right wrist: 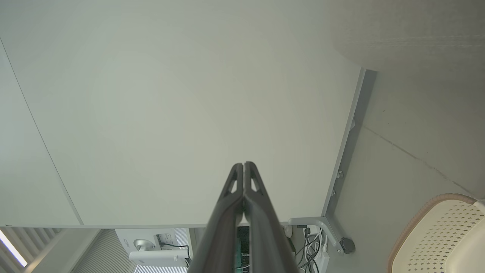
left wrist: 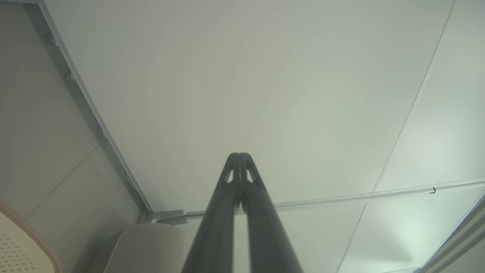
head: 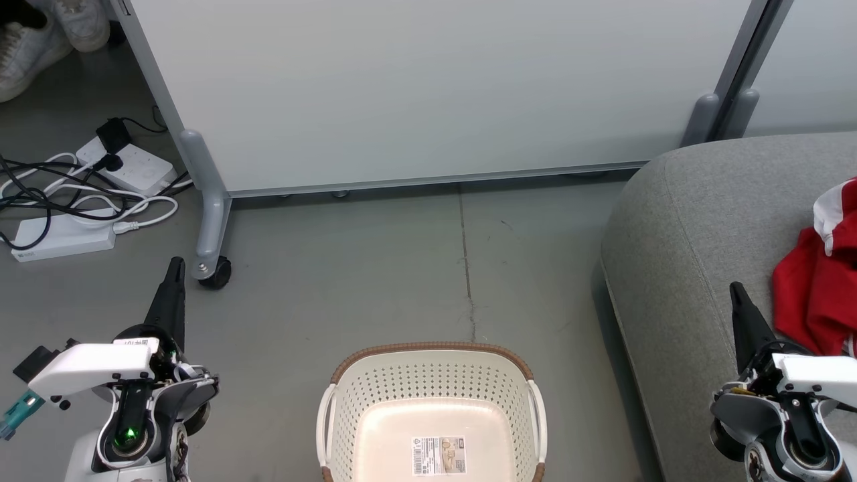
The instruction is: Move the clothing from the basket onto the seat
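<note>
The cream basket (head: 375, 395) with a brown rim stands on the floor at the bottom centre; only a barcode label lies on its floor. Red and white clothing (head: 818, 281) lies on the grey seat (head: 696, 227) at the right edge. My left gripper (head: 175, 262) is shut and holds nothing, pointing up over the floor left of the basket. My right gripper (head: 736, 288) is shut and holds nothing, above the seat just left of the clothing. The left wrist view shows shut fingertips (left wrist: 240, 155) against a pale panel, with the basket rim (left wrist: 30, 235) at lower left. In the right wrist view the fingertips (right wrist: 243, 165) meet, with the basket (right wrist: 439, 235) at lower right.
A pale grey wheeled partition panel (head: 428, 87) stands behind the basket, its caster (head: 215, 272) near my left gripper. Power strips and cables (head: 73, 194) lie on the floor at far left. White shoes (head: 47, 33) rest at top left.
</note>
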Controlling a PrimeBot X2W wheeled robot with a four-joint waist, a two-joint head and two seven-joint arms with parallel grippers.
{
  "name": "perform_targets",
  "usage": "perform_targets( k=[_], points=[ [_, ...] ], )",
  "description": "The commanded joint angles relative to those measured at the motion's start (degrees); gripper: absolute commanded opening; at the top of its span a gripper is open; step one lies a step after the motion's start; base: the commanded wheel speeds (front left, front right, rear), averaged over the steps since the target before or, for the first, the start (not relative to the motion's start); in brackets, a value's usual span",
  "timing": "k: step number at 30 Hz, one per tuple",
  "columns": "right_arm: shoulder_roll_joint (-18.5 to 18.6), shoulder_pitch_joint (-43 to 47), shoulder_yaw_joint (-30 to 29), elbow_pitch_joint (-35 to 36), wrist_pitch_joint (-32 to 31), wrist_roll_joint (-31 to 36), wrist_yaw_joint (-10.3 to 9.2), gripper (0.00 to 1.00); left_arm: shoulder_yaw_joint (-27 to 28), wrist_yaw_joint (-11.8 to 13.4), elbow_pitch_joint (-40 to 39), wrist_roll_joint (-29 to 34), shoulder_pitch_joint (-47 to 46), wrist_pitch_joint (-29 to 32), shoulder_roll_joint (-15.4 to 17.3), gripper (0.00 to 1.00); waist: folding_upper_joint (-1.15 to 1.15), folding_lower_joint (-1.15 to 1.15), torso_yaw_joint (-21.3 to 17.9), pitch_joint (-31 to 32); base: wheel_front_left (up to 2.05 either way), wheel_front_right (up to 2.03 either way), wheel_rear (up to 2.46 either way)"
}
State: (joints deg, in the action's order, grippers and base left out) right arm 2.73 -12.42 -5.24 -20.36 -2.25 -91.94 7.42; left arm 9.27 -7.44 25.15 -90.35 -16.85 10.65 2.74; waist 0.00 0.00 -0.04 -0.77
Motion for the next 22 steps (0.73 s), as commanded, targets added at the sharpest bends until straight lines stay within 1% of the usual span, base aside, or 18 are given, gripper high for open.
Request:
perform_targets(
  k=[1,22],
  points=[
    [0.3,-0.5,-0.1,0.0,-0.1,-0.3,0.12,0.0,0.2,-0.2,0.0,-0.4,-0.9,0.3,0.2,0.0,0.0,0.0,0.0,0.0,0.0,0.0,0.0],
    [0.3,-0.5,-0.1,0.0,-0.1,-0.3,0.13,0.0,0.2,-0.2,0.0,-0.4,-0.9,0.3,0.2,0.0,0.0,0.0,0.0,0.0,0.0,0.0,0.0]
  ],
)
